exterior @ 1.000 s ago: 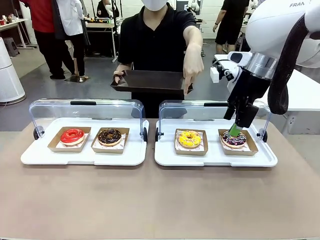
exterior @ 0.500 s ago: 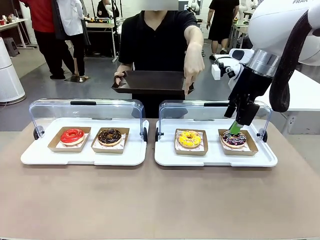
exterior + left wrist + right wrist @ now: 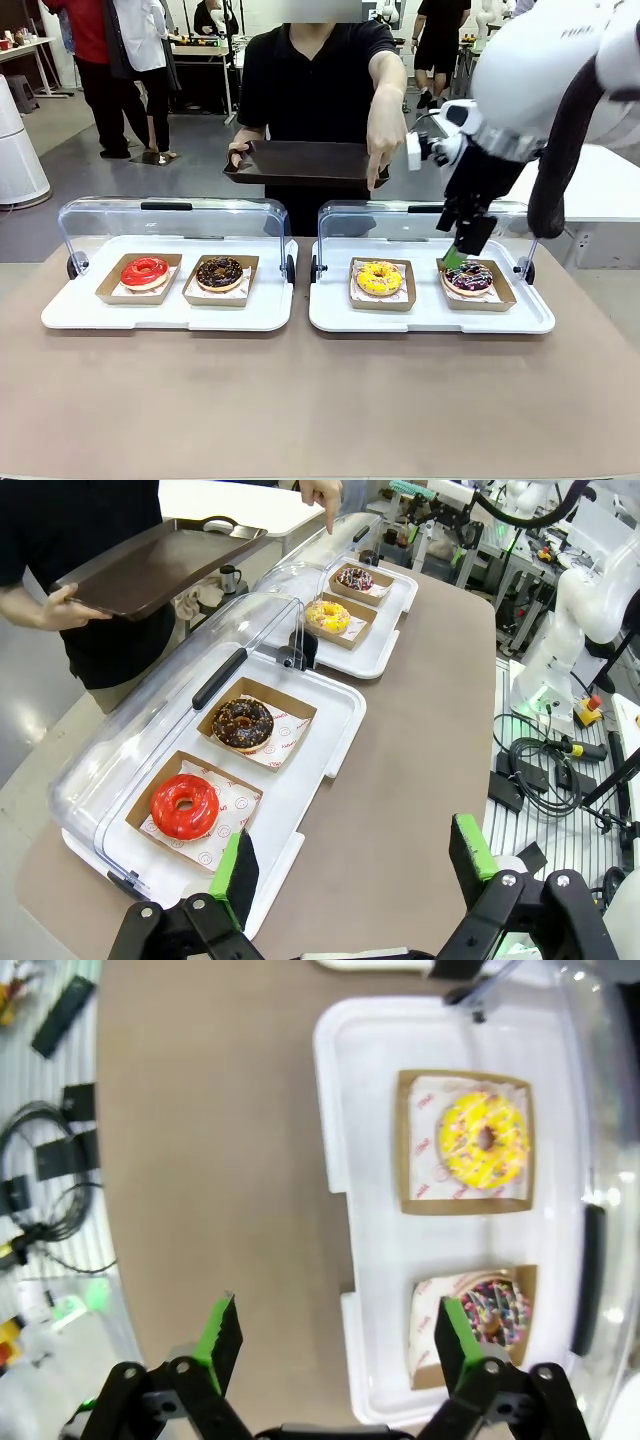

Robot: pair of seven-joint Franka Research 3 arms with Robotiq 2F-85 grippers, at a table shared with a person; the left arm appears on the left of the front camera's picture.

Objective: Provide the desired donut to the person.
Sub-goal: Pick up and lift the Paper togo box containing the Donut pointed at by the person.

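The person in a black T-shirt holds a dark tray and points a finger down toward the yellow donut in its box. My right gripper hangs open well above the sprinkled chocolate donut, which sits to the right of the yellow one. From the right wrist, the open right gripper looks down on the yellow donut and the sprinkled donut. My left gripper is open and holds nothing, high above the near table edge.
A left white tray holds a red donut and a dark chocolate donut. Both trays have clear lids raised at the back. The right tray carries the other two boxes. Brown tabletop lies open in front.
My right arm has shifted a little to the left over the right tray, its gripper still open. The person's pointing hand and tray stay in place.
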